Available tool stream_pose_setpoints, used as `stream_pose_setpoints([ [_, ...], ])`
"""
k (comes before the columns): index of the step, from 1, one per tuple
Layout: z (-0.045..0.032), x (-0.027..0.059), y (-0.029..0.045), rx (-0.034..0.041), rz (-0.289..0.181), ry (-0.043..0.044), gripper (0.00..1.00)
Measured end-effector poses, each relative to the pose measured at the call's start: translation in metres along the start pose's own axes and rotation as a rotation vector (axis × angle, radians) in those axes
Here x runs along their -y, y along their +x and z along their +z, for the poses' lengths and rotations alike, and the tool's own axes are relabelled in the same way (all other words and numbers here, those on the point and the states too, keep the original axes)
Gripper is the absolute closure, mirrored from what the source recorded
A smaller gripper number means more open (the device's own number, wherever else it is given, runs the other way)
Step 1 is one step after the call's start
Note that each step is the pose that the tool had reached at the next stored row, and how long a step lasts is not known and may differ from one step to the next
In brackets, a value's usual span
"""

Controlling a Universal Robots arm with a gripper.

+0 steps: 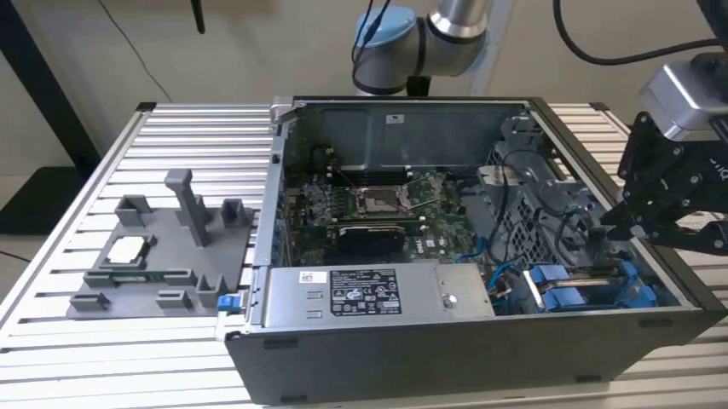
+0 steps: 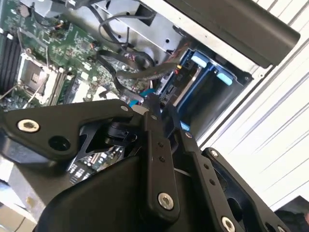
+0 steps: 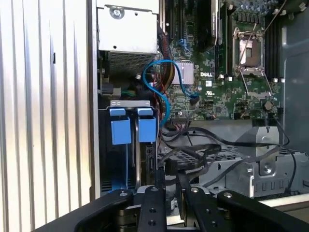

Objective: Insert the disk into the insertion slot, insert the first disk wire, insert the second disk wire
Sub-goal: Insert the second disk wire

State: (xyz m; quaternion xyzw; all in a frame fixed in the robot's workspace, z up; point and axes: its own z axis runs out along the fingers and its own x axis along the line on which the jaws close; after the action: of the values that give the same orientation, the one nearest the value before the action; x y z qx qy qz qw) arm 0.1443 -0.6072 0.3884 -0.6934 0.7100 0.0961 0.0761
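Black fingers (image 3: 153, 212) of the gripper (image 3: 171, 193) sat nearest the lens in both wrist views, slightly open just short of a dark wire (image 3: 170, 166), just beside the slot (image 3: 128, 104). Around them lay loose black cables (image 3: 212, 150), a blue cable (image 3: 161, 82), the motherboard (image 3: 227, 63) and the power supply (image 1: 370, 294). Blue tabs (image 3: 133, 129) marked the disk (image 3: 136, 159) seated on edge in the slot at the case's (image 1: 455, 358) corner on the exterior view's right, its long axis running down into the bay.
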Motion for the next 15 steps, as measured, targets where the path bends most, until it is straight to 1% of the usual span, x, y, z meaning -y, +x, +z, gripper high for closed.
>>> stream_pose_setpoints([
  [1,0.0005,-0.0035,0.0001,-0.0046,0.000,0.0018,0.76],
  [2,0.0010,-0.0079,0.0001,-0.0063,-0.001,0.0038,0.76],
  [4,0.0022,-0.0172,-0.0008,-0.0066,-0.002,0.0078,0.76],
  [6,0.0032,-0.0216,-0.0028,-0.0064,-0.003,0.0142,0.76],
  [9,0.0052,-0.0221,-0.0037,-0.0068,-0.008,0.0329,0.76],
  [11,0.0074,-0.0221,-0.0044,-0.0067,-0.010,0.0429,0.76],
  [13,0.0105,-0.0224,-0.0049,-0.0064,-0.012,0.0505,0.76],
  [15,0.0136,-0.0224,-0.0050,-0.0063,-0.014,0.0557,0.76],
])
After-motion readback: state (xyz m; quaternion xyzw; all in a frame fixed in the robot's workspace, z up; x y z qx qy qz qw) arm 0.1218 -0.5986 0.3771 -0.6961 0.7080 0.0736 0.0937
